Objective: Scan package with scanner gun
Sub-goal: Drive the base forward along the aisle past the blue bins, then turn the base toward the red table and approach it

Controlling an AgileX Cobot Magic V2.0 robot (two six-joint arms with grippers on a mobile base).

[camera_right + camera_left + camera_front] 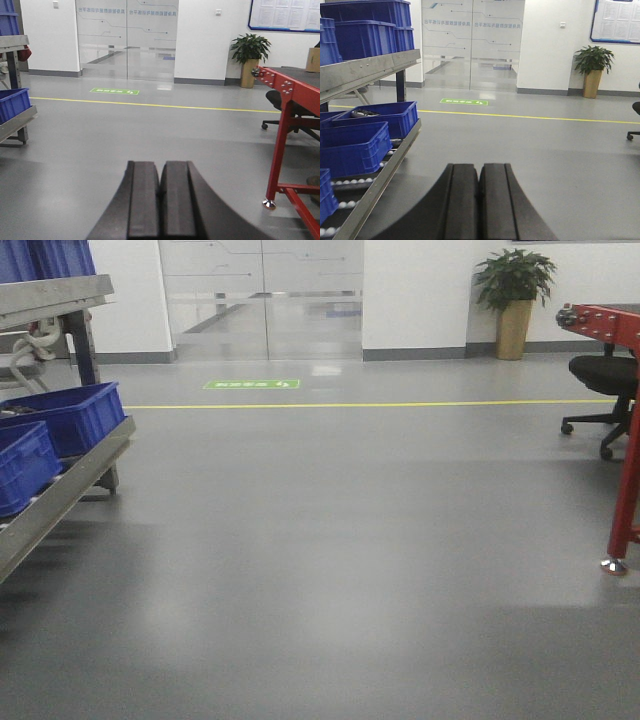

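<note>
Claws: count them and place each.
2. The left claw sits bottom centre of the left wrist view, the right claw bottom centre of the right wrist view, both shut. The front view shows none.

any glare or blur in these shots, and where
Front view: soft all over, with a pale sheen on the floor, brightest by the glass door. Left wrist view: the shut left claw is dark and shows little detail, and there is floor glare at the door. Right wrist view: the right claw is just as dark, and the background is fairly sharp.
</note>
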